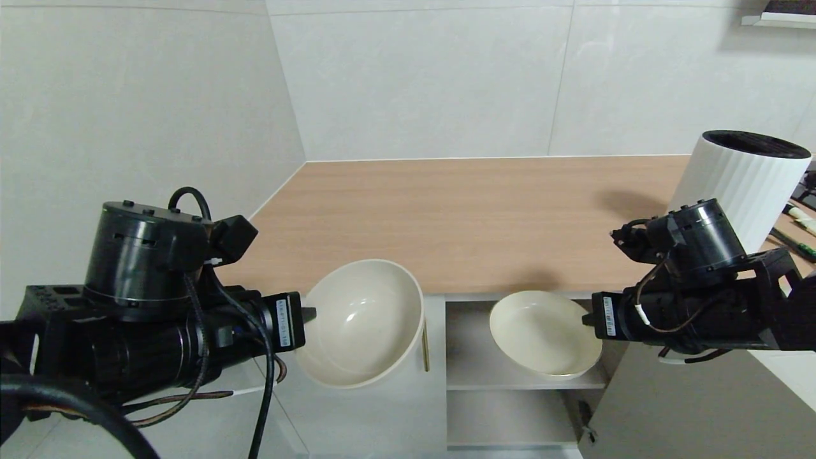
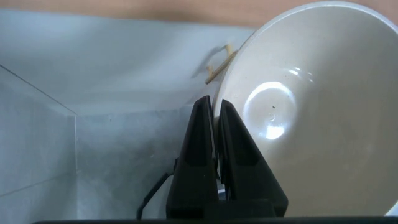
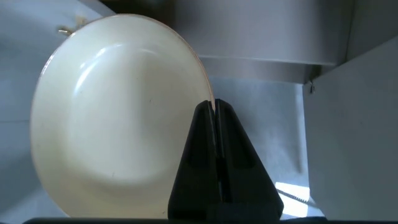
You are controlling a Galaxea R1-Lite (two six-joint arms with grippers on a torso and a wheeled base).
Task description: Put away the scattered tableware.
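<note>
Left hand [image 1: 311,313] clenched on rim of deep bowl [image 1: 363,325]; bowl at its 3 o'clock, held below desk [image 1: 459,217] edge. Right hand [image 1: 586,317] clenched on shallow dish [image 1: 542,335], at its 9 o'clock. Cabinet shelf [image 1: 472,377] at dish's 6 o'clock; right arm nearer.

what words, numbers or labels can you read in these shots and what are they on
Nothing is legible.
Too small to read: white barcode sticker on left arm.
Too small to read: white barcode sticker on right arm.
No markings: deep cream ceramic bowl, shallow cream ceramic dish, white ribbed container.
</note>
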